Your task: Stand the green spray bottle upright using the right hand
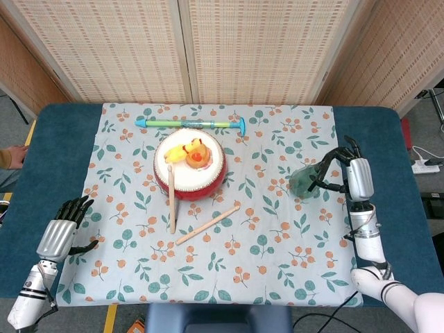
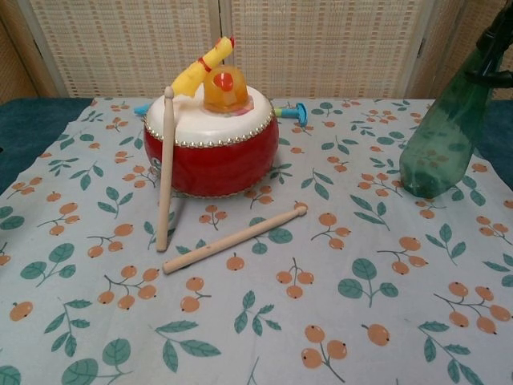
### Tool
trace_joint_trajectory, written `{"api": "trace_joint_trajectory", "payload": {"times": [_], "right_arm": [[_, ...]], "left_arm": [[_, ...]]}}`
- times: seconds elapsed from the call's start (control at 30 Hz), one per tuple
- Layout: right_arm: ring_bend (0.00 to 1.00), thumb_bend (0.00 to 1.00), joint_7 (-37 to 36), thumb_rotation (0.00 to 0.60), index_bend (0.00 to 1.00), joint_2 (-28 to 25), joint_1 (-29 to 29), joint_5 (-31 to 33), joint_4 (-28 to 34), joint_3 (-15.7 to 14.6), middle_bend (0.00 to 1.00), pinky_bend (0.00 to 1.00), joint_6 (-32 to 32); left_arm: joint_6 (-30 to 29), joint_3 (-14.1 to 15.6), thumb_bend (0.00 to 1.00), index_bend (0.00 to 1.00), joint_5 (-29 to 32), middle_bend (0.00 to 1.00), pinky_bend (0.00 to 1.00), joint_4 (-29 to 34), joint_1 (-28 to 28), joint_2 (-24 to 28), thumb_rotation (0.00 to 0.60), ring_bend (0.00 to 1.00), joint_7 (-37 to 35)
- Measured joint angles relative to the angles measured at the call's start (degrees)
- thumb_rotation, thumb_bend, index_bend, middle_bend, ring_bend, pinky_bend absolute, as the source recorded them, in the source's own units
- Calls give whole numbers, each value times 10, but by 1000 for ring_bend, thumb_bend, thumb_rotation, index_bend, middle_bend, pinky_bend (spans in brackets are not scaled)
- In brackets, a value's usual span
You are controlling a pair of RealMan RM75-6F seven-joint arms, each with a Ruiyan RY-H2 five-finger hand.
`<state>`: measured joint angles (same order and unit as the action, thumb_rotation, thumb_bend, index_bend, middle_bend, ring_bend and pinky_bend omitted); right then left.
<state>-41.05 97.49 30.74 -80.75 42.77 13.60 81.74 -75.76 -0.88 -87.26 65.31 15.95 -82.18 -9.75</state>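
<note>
The translucent green spray bottle (image 2: pixel 442 132) stands tilted on the floral cloth at the right, its base on the cloth and its top leaning right. In the head view the bottle (image 1: pixel 304 180) shows as a green blob beside my right hand (image 1: pixel 345 173), whose dark fingers grip its neck. Only dark fingertips (image 2: pixel 495 48) of that hand show at the chest view's right edge. My left hand (image 1: pixel 61 229) hovers over the table's near left with its fingers apart, holding nothing.
A red and white toy drum (image 1: pixel 189 165) with a yellow toy on top sits mid-cloth. One wooden drumstick (image 1: pixel 171 198) leans on it; another (image 1: pixel 207 224) lies in front. A green-blue toy rod (image 1: pixel 191 123) lies at the back. The cloth (image 1: pixel 277 263) covers a blue table.
</note>
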Motion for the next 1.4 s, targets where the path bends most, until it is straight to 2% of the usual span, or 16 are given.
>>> {"api": "trace_joint_trajectory", "payload": {"times": [0.17, 0.37, 0.9, 1.27, 1.4], "right_arm": [[387, 177, -10, 600, 744, 5, -3, 3, -8, 3, 621, 120, -2], [387, 176, -54, 600, 740, 11, -7, 18, -35, 18, 621, 120, -8], [385, 176, -91, 600, 714, 41, 8, 37, -104, 33, 621, 120, -64], [338, 174, -96, 600, 637, 42, 13, 32, -108, 29, 621, 90, -72], [266, 73, -96, 600, 538, 40, 12, 30, -106, 26, 593, 53, -80]], "left_arm": [[2, 1, 160, 0, 0, 0, 62, 0, 1, -1, 600, 0, 1], [2, 2, 161, 0, -1, 0, 63, 3, 1, -1, 600, 0, 5], [6, 3, 161, 0, 0, 0, 63, 1, 3, -4, 600, 0, 9], [5, 3, 160, 0, 0, 0, 62, 0, 3, -4, 600, 0, 7], [5, 3, 161, 0, 0, 0, 63, -1, 3, -5, 600, 0, 6]]}}
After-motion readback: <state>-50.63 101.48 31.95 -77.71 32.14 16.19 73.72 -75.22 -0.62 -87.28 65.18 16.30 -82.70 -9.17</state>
